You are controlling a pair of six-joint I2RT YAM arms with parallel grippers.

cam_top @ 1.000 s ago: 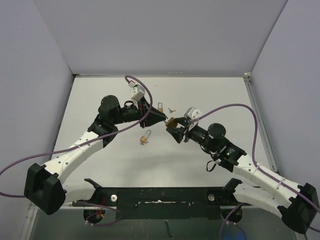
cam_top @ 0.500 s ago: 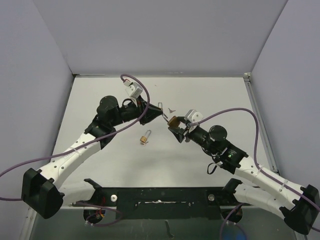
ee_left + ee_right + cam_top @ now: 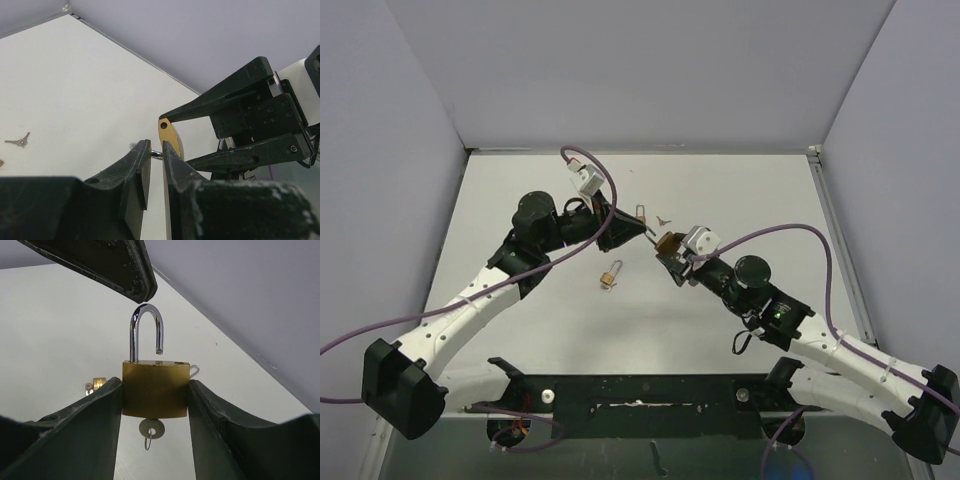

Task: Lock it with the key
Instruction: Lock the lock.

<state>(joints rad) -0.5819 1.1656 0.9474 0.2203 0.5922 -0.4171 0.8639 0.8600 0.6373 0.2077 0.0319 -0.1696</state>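
My right gripper point(image 3: 670, 252) is shut on the body of a brass padlock point(image 3: 155, 389) and holds it above the table. Its steel shackle point(image 3: 146, 330) is raised and open. A key point(image 3: 151, 429) sits in the keyhole underneath. My left gripper point(image 3: 642, 232) has its jaws nearly closed, and its fingertips point(image 3: 142, 290) rest right on top of the shackle. In the left wrist view the padlock point(image 3: 169, 137) shows edge-on just beyond my left gripper point(image 3: 156, 146), between the right gripper's fingers point(image 3: 225, 102).
A small brass padlock point(image 3: 610, 277) with a key lies on the table below the grippers and also shows in the right wrist view point(image 3: 98, 384). Another small lock point(image 3: 640, 213) and a loose pair of keys point(image 3: 664, 217) lie further back.
My left gripper has shifted a little, its tips now on top of the shackle. My right gripper has stayed nearly in place with the padlock still in it.
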